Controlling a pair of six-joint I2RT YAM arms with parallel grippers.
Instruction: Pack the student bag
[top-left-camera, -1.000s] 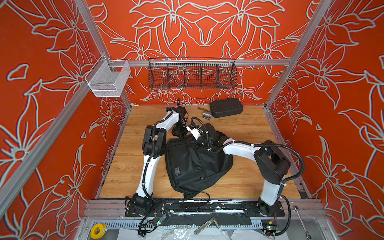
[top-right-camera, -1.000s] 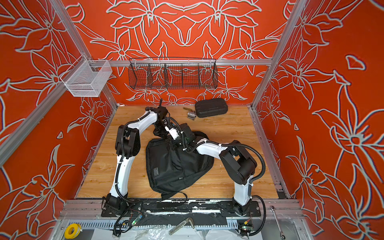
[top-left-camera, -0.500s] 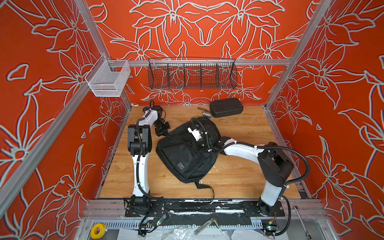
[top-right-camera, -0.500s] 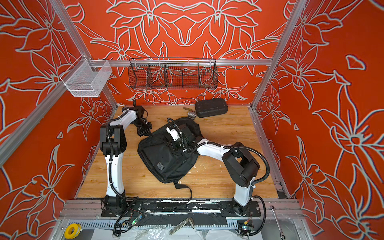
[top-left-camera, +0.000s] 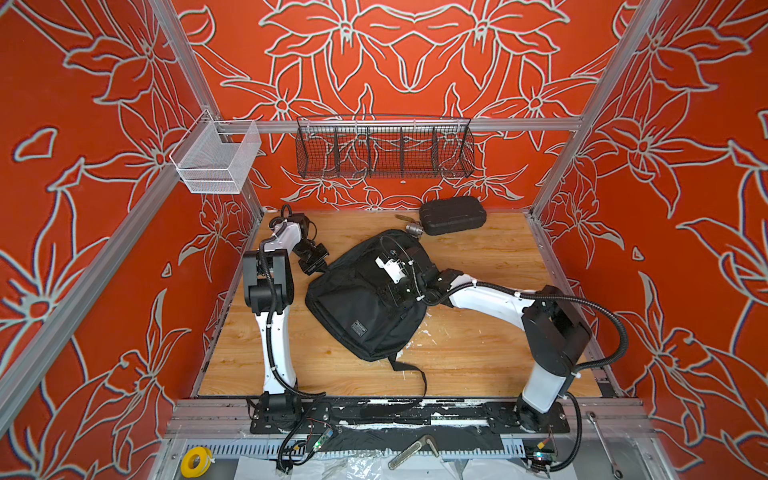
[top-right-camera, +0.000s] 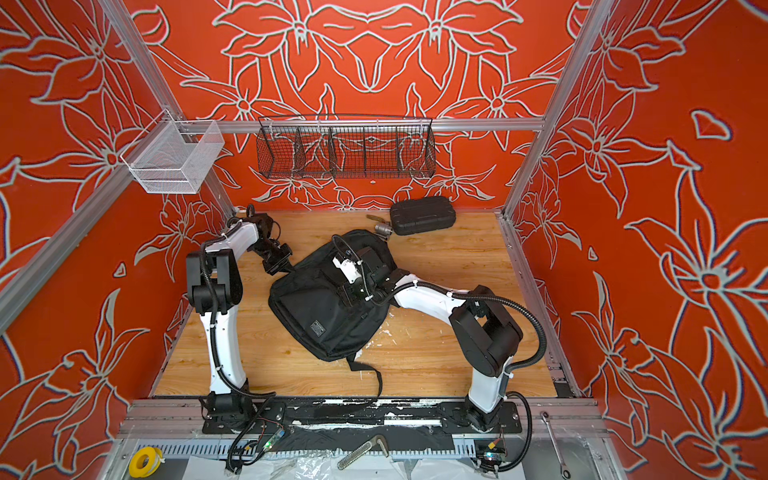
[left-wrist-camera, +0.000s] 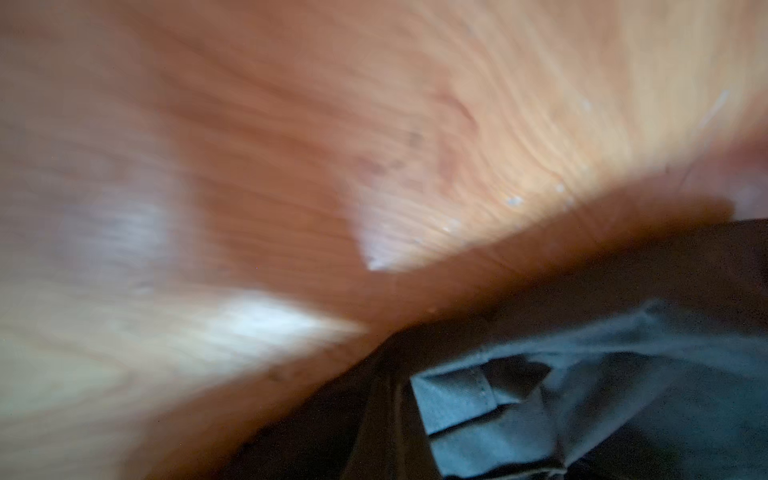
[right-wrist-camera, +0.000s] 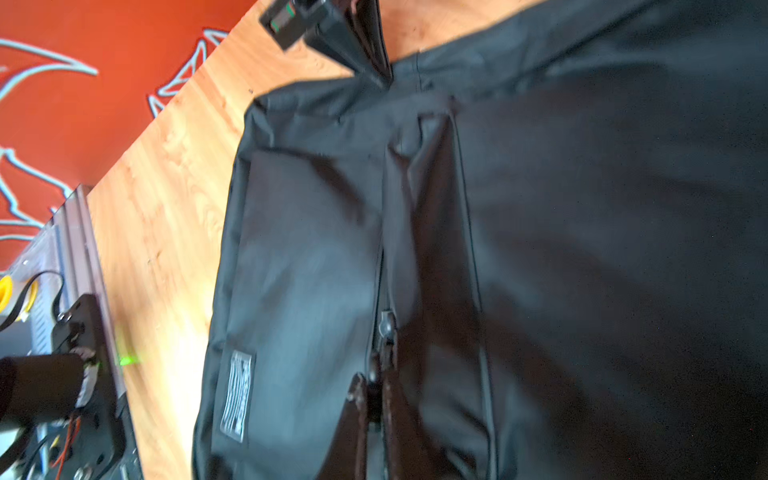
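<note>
1. Lying flat near the middle of the wooden surface (top-left-camera: 478, 353), the student bag (top-left-camera: 365, 307) was a soft black backpack with its label patch (top-left-camera: 360, 328) facing up and one strap (top-left-camera: 415, 374) trailing toward the front rail; it appeared the same in both top views (top-right-camera: 324, 307).
2. The left end effector (top-left-camera: 320, 266) met the bag's upper-left edge, its jaws clenched on a fold of fabric there; the right wrist view showed it pinching that edge (right-wrist-camera: 374, 66). The left wrist view was blurred, giving only wood grain and dark cloth (left-wrist-camera: 602, 395).
3. The right end effector (right-wrist-camera: 374, 399) reached across the bag's top side and was clamped at the front-pocket zip, just beside the zipper pull (right-wrist-camera: 386, 324).
4. A black hard-shell case (top-left-camera: 452, 215) lay at the back of the surface, apart from the bag, with a small metal object (top-left-camera: 414, 228) just beside it.
5. A black wire basket (top-left-camera: 384, 147) hung on the rear rail and a white mesh basket (top-left-camera: 216, 162) on the left side rail.
</note>
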